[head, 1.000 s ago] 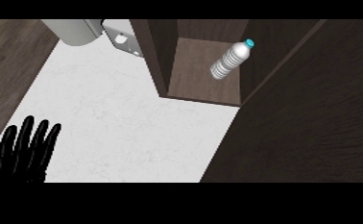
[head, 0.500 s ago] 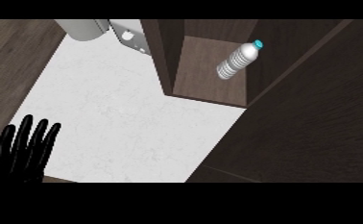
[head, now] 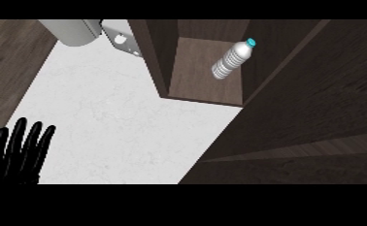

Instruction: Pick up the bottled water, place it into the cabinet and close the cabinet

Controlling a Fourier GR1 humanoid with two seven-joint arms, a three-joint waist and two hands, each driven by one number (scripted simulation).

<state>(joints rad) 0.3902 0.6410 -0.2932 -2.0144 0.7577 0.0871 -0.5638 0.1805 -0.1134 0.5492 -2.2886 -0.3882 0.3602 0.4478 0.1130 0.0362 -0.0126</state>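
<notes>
View has swung a touch since half a second ago: cabinet and bottled water now sit slightly further left, left hand too. It rests near left, fingers straight up, holding nothing. Right hand not visible. The bottled water is already inside the cabinet, right side, cap far, so probably only the door needs shutting. White speckled counter, grey appliance far left.

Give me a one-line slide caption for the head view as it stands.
Bottled water sits inside the open cabinet; left hand rests open at the view's lower left; right hand unseen.
</notes>
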